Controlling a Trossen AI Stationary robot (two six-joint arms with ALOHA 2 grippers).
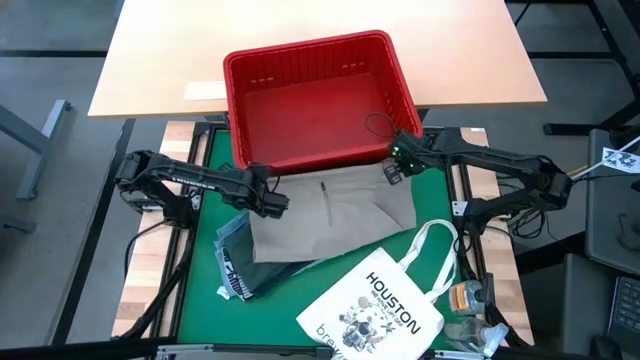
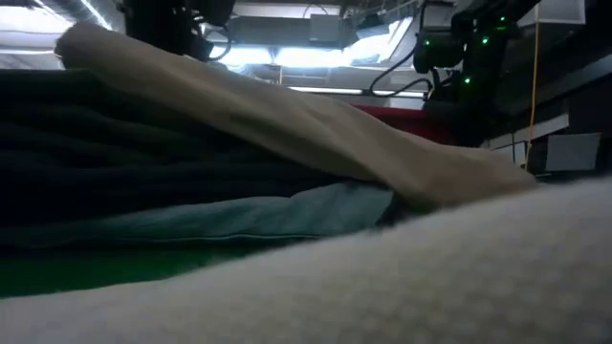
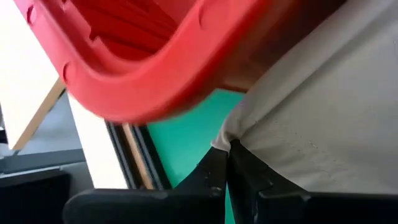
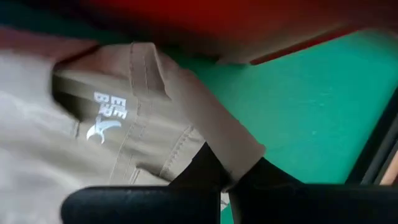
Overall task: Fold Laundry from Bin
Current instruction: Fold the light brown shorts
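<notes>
Right now the khaki-tan garment [image 1: 335, 215] is held up by its far corners over the green mat [image 1: 205, 290] just in front of the red bin [image 1: 318, 100], its far edge close to the bin's near wall. The left gripper [image 1: 275, 203] is at the garment's left far corner with its fingers [image 3: 211, 174] pressed together on a fold of the cloth; the left wrist view shows the fabric nipped between them, with the bin's thick rim hanging close overhead. The right gripper [image 1: 392, 170] is at the opposite far corner, likewise closed on the cloth, pinching an edge near a white printed label [image 4: 107, 118] (the lettering is too blurred to read).

Under the khaki piece's left near side, a navy garment [image 1: 238, 262] and a bit of light blue denim [image 1: 228, 228] stick out. A white tote bag [image 1: 375, 305] printed "HOUSTON" lies at the near right, its handle touching the khaki garment's corner. In the low view the tote fills the foreground and blocks much of the mat. The bin looks empty inside and rests partly on a pale wooden tabletop [image 1: 160, 50].
</notes>
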